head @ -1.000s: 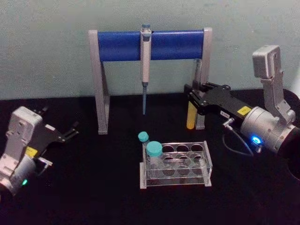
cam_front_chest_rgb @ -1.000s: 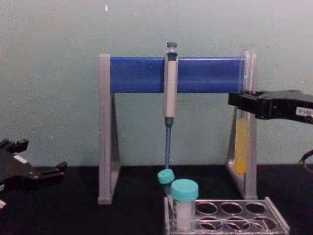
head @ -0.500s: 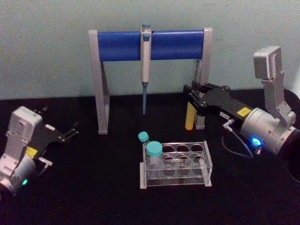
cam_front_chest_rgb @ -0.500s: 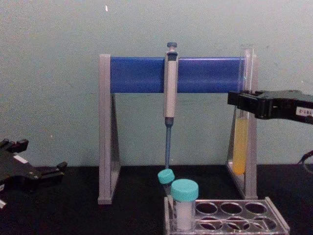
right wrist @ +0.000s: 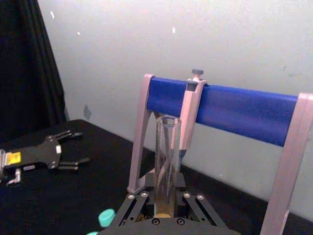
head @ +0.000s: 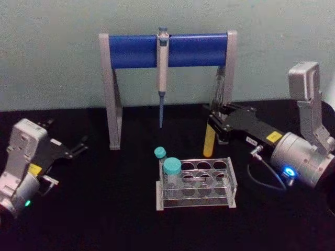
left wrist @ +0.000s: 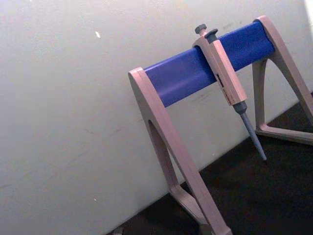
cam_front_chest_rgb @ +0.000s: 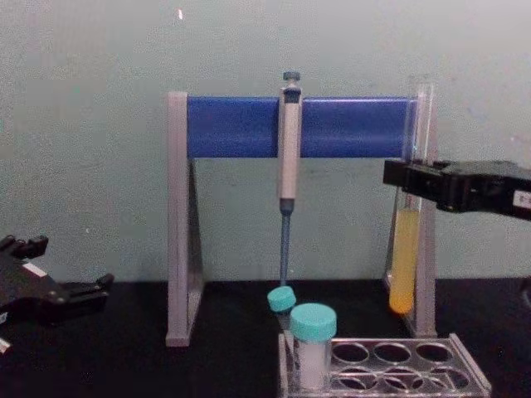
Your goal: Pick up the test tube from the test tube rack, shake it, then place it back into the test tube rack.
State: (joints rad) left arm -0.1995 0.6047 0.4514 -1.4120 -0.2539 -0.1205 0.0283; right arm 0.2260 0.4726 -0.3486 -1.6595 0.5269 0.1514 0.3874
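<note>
While the right gripper (head: 212, 121) reaches in from the right edge of the head view, its jaws are closed on the test tube (head: 209, 142). They grip the clear glass about mid-length, just above the level of the yellow liquid.

In the chest view the right gripper (cam_front_chest_rgb: 406, 176) holds the test tube (cam_front_chest_rgb: 405, 249) close to upright at the right of the frame. The tube is in front of the right leg of the grey stand (cam_front_chest_rgb: 177, 215). Its rounded lower end hangs clear above the test tube rack (cam_front_chest_rgb: 467, 361), not touching it.

In the head view the tube leans slightly, with its open mouth toward the upper right. Its lower end lies just behind the rear edge of the test tube rack (head: 199, 201), near the rear right holes. The right wrist view shows the test tube (right wrist: 167, 156) rising from between the jaws, open mouth uppermost.

The rack rests on the black counter (head: 104, 209) at the lower centre of the head view. Two short teal-capped tubes (head: 172, 166) stand at its left end. A pipette (head: 162, 57) hangs from the blue bar (head: 131, 51) of the stand, behind the rack.

The left gripper (head: 78, 146) is parked at the lower left of the head view, well apart from the rack. Its jaws are spread apart and hold nothing, as also seen at the left edge of the right wrist view, where the left gripper (right wrist: 78, 147) lies low over the counter
</note>
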